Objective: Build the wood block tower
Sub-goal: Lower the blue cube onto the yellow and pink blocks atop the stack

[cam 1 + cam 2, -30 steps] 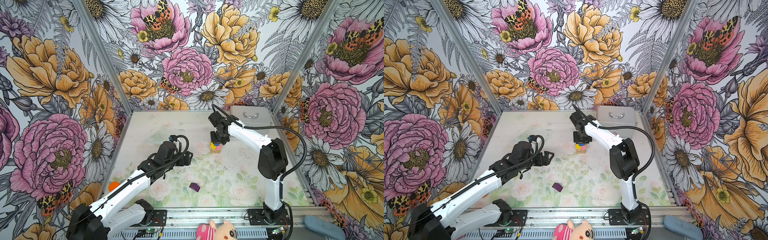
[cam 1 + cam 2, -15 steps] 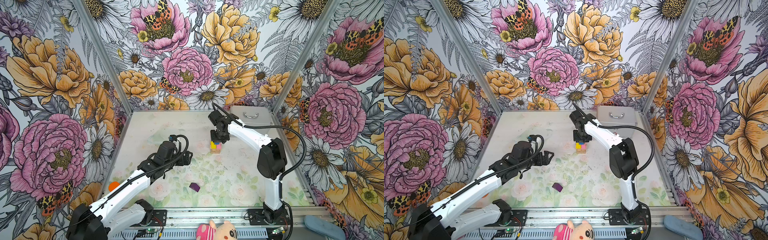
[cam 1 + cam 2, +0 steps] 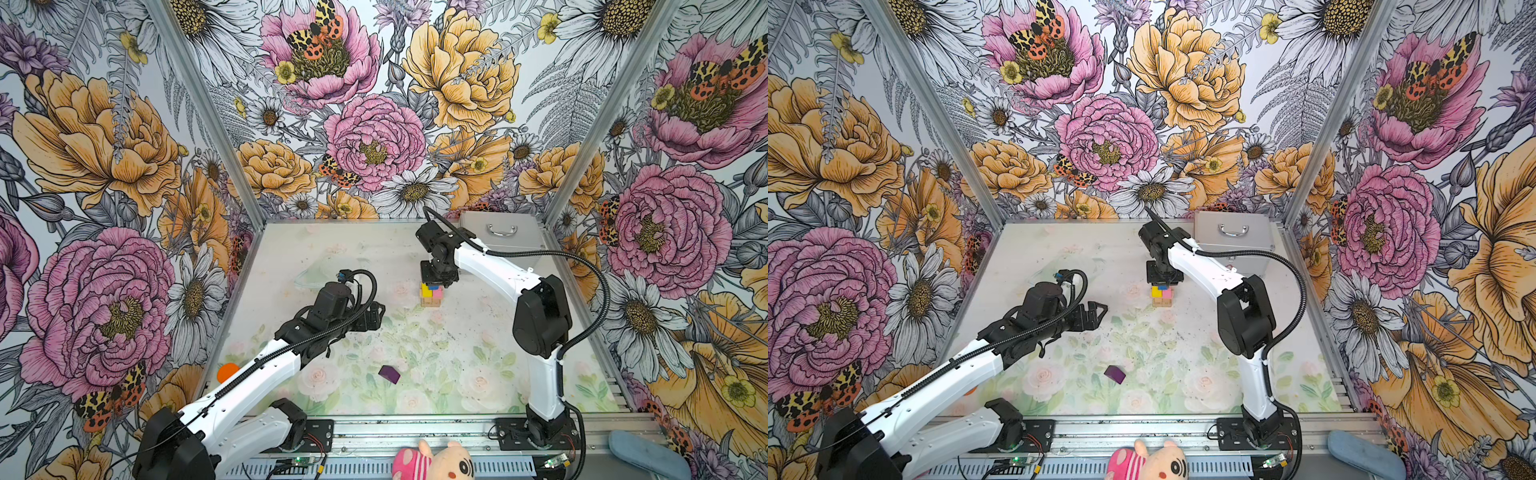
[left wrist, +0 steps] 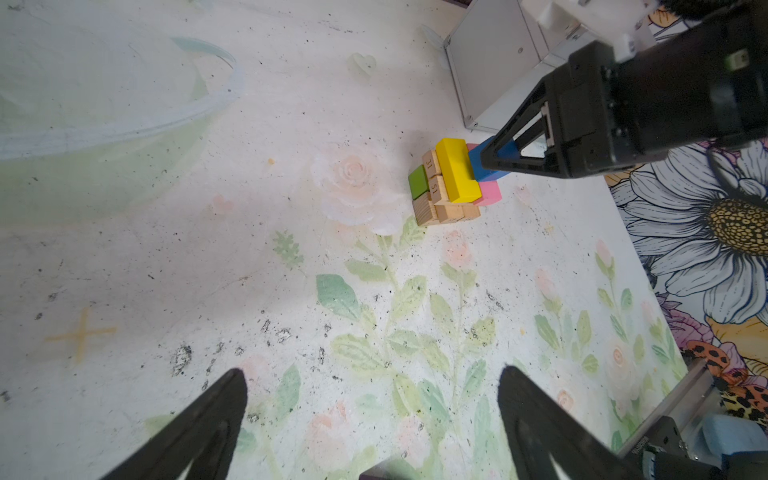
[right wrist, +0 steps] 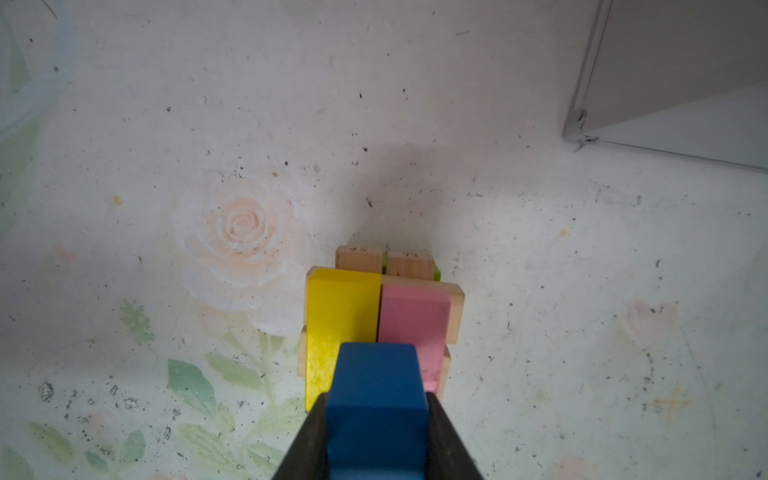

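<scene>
Note the right claw [image 5: 376, 399] clenched on a blue block [image 4: 474, 163], poised at the very top of the tower [image 3: 431, 294], toward the far middle of the worktop [image 4: 166, 249] and near the silver metal case [image 3: 1233, 239]. Cannot tell from any view whether touching the layer beneath or hovering just above.

Lower straight down, slowly, with the blue block level and square across the yellow block [image 5: 343, 316] and pink block [image 5: 413, 320], close to one end of that pair. Release only on flat contact over both. Open gently, then lift straight up with no sideways drag. Leave room alongside for a partner piece, most likely the purple block [image 3: 389, 374], lying alone on the near half of the worktop, well apart from the tower.

See the left claw [image 4: 372, 372] released and empty, spread wide above the worktop and well clear. Hold it away to avoid a knock.

Expect hard, light wood throughout, in short rectangular bars with crisp edges. Treat the painted faces as smooth and probably slippery against each other. Look lower for plain tan bars [image 4: 446, 212] with visible grain and small printed numbers, plus a green block [image 4: 417, 181] tucked among them. Mind the slim gap between yellow and pink and the slightly uneven lower layers: little tolerance for a sideways push. Count on a flat, pale, floral-printed worktop, speckled with dark scuffs.
</scene>
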Motion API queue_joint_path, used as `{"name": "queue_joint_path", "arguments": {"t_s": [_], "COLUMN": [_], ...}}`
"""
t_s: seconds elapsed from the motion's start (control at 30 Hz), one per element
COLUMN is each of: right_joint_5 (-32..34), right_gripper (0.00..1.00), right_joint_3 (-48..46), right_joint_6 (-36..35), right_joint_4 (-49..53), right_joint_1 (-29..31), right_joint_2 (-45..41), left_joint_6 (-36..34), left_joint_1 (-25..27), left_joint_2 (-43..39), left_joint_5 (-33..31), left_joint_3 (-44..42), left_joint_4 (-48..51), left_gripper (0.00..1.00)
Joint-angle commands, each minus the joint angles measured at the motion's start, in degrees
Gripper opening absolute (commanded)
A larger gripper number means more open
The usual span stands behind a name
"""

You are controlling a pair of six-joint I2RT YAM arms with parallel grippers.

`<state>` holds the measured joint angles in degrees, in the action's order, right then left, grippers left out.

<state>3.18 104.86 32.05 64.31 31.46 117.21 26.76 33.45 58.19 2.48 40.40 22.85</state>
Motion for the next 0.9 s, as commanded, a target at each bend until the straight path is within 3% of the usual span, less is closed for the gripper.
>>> {"name": "queue_joint_path", "arguments": {"t_s": [0.0,0.87], "right_joint_5": [0.8,0.9], "right_gripper": [0.29,0.3], "right_joint_3": [1.8,3.5], "right_joint_6": [1.0,2.0], "right_joint_4": [0.4,1.6], "right_joint_1": [-0.3,-0.2], "right_joint_2": [1.7,3.1], "left_joint_6": [-1.2,-1.5], "left_joint_1": [-0.6,-0.7], "left_joint_2": [-0.5,-1.3], "left_joint_5": [1.2,0.9], "left_joint_3": [0.9,0.4], "left_joint_4": [-1.4,-1.7], "left_gripper": [0.96,0.96]}}
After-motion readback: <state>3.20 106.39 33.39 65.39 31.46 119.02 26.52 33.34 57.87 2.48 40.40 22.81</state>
